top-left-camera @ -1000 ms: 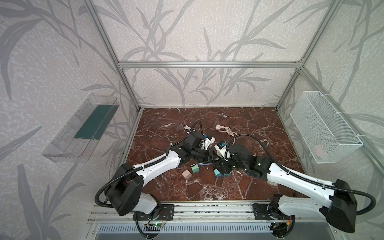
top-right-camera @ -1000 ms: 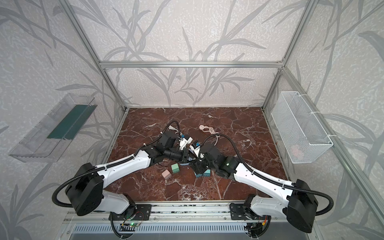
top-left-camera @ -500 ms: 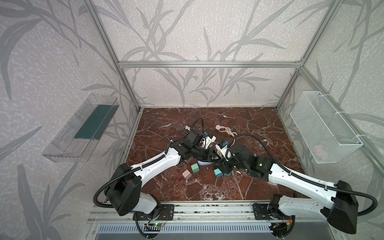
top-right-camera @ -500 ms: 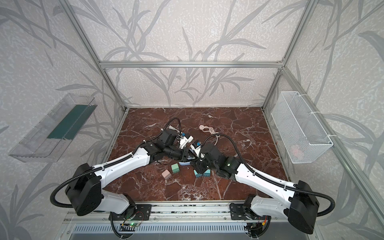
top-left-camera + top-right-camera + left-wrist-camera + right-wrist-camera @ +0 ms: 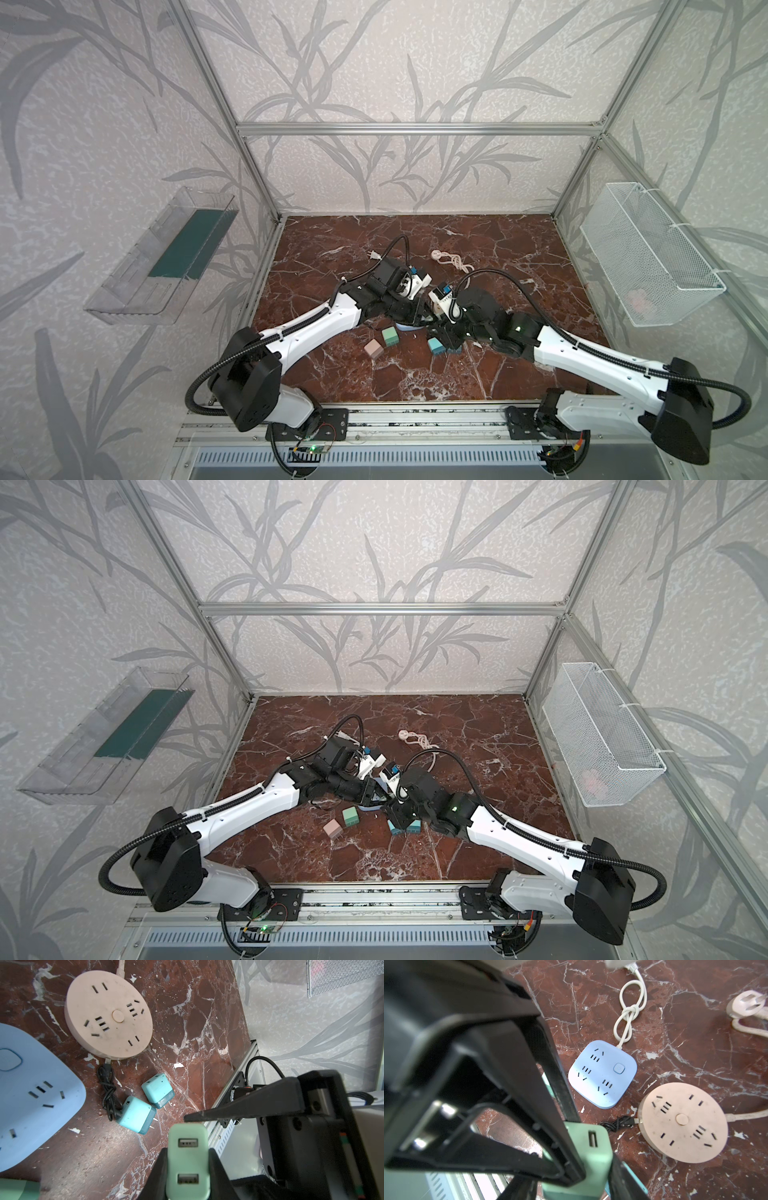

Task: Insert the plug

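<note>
Left claw (image 5: pixel 187 1150): clamped tight on the mint-green plug (image 5: pixel 188 1160), one jaw on each narrow side; the face with two USB ports looks at the left wrist camera
Plug position: held off the bench (image 5: pixel 197 1022), over its middle toward the front; near the blue socket block (image 5: pixel 602 1074) and the round pink socket (image 5: pixel 683 1122); seated in neither
Right claw (image 5: pixel 445 332): jaws part-way in, standing about the same plug; one finger (image 5: pixel 239 1108) ends just past the plug's tip; cannot tell whether it has bitten yet
Change: over the last second the arms barely shift in both top views; the right claw's jaws have drawn in toward the plug
Meaning: my reading is a mid-air handover or regrip; insertion not yet begun; no plug sits in either socket's face
Hidden: the plug's prongs, in every view; the plug itself in both top views, buried between the two wrists; the round socket cannot be found there either; the right wrist view is half blocked by black claw frame, out of focus; which socket is the target is not evident
</note>
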Controlling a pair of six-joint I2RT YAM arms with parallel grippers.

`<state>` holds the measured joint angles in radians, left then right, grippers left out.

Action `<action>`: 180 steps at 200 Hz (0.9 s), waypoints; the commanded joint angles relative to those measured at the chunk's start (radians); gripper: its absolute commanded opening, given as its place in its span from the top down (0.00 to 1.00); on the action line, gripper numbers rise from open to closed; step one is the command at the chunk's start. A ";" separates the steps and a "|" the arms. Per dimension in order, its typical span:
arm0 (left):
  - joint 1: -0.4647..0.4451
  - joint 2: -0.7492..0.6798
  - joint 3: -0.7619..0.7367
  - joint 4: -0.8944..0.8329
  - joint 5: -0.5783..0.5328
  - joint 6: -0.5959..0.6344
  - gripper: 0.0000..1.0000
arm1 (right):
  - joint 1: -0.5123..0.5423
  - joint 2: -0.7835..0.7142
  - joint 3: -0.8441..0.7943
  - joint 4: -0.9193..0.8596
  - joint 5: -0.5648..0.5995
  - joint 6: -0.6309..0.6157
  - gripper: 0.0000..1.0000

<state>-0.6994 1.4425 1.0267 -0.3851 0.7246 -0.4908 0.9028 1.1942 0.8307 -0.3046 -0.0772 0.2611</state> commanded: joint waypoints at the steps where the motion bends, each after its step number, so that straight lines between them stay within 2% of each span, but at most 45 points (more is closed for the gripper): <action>1: -0.006 -0.017 0.035 -0.082 0.005 0.054 1.00 | 0.000 0.018 0.051 0.030 -0.004 0.020 0.52; 31: -0.007 -0.013 0.042 -0.080 0.002 0.055 1.00 | -0.001 0.031 0.050 0.057 -0.028 0.038 0.59; 60: -0.007 -0.006 0.056 -0.067 -0.001 0.052 1.00 | -0.001 0.047 0.054 0.075 -0.042 0.054 0.70; 78: -0.006 0.005 0.075 -0.078 -0.025 0.060 1.00 | -0.001 0.056 0.057 0.089 -0.052 0.065 0.84; 82: -0.006 0.007 0.078 -0.079 -0.033 0.061 0.95 | -0.001 0.058 0.059 0.091 -0.055 0.067 0.88; 94: -0.002 0.010 0.092 -0.085 -0.071 0.065 0.66 | -0.002 0.067 0.064 0.096 -0.056 0.076 1.00; 119: 0.020 0.007 0.117 -0.062 -0.178 0.046 0.37 | -0.016 0.093 0.070 0.108 -0.059 0.109 1.00; 147: 0.086 -0.050 0.079 0.008 -0.349 -0.035 0.35 | -0.060 0.114 0.078 0.107 -0.036 0.189 1.00; 162: 0.129 -0.111 -0.007 0.093 -0.438 -0.122 0.36 | -0.096 0.110 0.071 0.127 -0.026 0.254 1.00; 180: 0.139 -0.207 -0.148 0.242 -0.539 -0.221 0.38 | -0.135 0.116 0.077 0.150 -0.015 0.353 1.00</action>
<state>-0.5854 1.3525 1.0130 -0.3138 0.3809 -0.5648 0.8143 1.3102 0.8848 -0.2161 -0.1139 0.4667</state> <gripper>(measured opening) 0.632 0.439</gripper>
